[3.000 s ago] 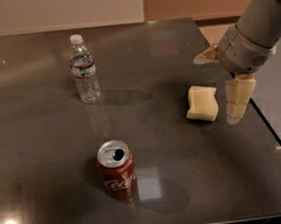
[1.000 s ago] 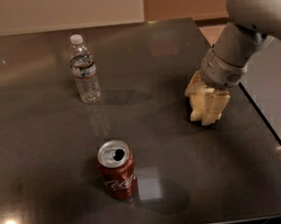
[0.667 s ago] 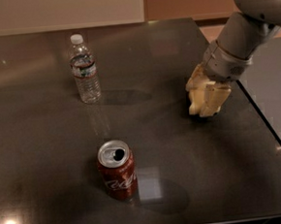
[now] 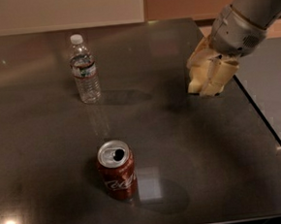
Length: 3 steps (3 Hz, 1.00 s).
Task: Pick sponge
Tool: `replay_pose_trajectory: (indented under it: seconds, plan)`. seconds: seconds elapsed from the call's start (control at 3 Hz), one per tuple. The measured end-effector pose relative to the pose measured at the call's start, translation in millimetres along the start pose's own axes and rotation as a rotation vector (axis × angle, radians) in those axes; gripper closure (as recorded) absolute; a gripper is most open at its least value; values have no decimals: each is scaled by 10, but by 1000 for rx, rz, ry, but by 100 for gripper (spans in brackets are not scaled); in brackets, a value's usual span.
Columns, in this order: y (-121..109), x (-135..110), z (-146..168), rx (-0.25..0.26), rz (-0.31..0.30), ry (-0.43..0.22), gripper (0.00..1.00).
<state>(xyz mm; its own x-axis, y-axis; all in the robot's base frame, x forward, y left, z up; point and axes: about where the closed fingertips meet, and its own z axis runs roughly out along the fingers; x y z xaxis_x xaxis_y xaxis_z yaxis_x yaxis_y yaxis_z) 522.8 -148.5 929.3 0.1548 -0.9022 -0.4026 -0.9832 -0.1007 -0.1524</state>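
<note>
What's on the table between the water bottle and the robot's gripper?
Nothing: the camera view shows bare dark table from the water bottle to the gripper, which is shut on the sponge near the table's right edge.

1. The claw (image 4: pixel 209 86) hangs over the far right part of the table (image 4: pixel 45 141), with its grey arm (image 4: pixel 249 13) reaching in from the upper right corner.
2. Its cream fingers (image 4: pixel 221 73) are clamped around the sponge (image 4: pixel 196 70), a pale yellow block. I cannot tell whether the sponge touches the dark, glossy top.
3. A clear water bottle (image 4: pixel 84 69) with a white cap stands upright toward the back left.
4. An opened red cola can (image 4: pixel 117 169) stands upright near the front, well apart from the bottle and the sponge.
</note>
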Motion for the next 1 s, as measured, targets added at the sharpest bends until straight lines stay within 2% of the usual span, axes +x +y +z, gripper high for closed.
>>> replay_pose_trajectory:
  seconds: [0.33,0.67,1.0]
  plan:
    - [-41,-150,-271,7,12,-39,100]
    - [-163,-306,-473,50,3,-83,100]
    - [-226,-329,-460,70,3,-89,100]
